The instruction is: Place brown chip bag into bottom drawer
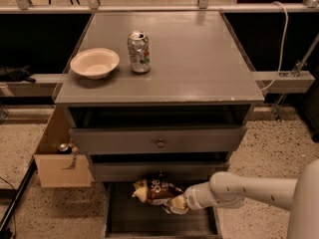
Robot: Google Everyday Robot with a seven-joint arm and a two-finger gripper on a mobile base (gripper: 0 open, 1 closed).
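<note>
The brown chip bag [155, 192] is crinkled, dark brown with pale yellow ends. It hangs over the open bottom drawer [144, 220], just below the middle drawer's front. My gripper [178, 203] reaches in from the right on a white arm and is shut on the bag's right end. The bag is held above the drawer's dark floor, near its back.
A silver soda can [139, 52] and a white bowl [94, 62] stand on the cabinet top. The middle drawer front with a round knob [160, 143] is just above the bag. A cardboard box [60, 158] hangs at the cabinet's left side.
</note>
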